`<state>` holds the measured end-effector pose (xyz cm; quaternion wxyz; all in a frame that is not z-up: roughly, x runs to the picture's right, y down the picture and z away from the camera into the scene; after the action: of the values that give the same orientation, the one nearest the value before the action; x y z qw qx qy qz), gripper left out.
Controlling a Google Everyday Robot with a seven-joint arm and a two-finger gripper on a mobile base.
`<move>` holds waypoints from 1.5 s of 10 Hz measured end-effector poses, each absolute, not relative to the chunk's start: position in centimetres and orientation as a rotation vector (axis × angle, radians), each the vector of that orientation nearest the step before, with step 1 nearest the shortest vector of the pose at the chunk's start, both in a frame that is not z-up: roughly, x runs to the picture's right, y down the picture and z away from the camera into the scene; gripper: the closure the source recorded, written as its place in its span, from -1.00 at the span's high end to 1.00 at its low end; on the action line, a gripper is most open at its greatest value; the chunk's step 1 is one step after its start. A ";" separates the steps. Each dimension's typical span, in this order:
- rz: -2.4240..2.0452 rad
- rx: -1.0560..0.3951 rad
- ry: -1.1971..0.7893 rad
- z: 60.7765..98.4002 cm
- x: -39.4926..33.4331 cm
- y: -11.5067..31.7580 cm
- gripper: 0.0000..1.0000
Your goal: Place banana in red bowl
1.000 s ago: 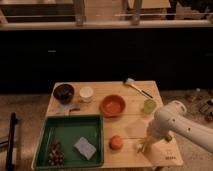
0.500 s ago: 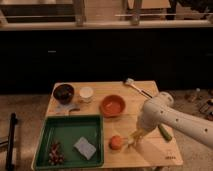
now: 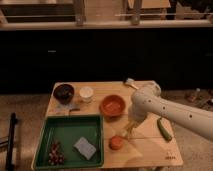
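the white arm [image 3: 170, 112] comes in over the right edge of the bench [image 3: 150, 150], bends near its middle and slopes down; the gripper [image 3: 128, 131] hangs low toward the front edge.

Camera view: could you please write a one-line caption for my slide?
The gripper hangs low over the wooden table, between the red bowl and the orange fruit.
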<state>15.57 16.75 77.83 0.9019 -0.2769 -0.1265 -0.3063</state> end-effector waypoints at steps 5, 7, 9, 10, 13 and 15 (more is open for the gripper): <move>-0.699 -0.589 -0.239 81.6 16.4 12.2 -1.00; -0.720 -0.593 -0.223 82.9 17.1 10.7 -1.00; -0.719 -0.595 -0.213 83.6 18.1 9.7 -1.00; -0.718 -0.590 -0.218 83.8 17.9 9.2 -1.00; -0.714 -0.573 -0.257 83.7 16.4 8.3 -1.00; -0.703 -0.545 -0.298 83.5 13.4 7.9 -1.00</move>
<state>13.42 7.89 83.50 0.8920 -0.2626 -0.1436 -0.3387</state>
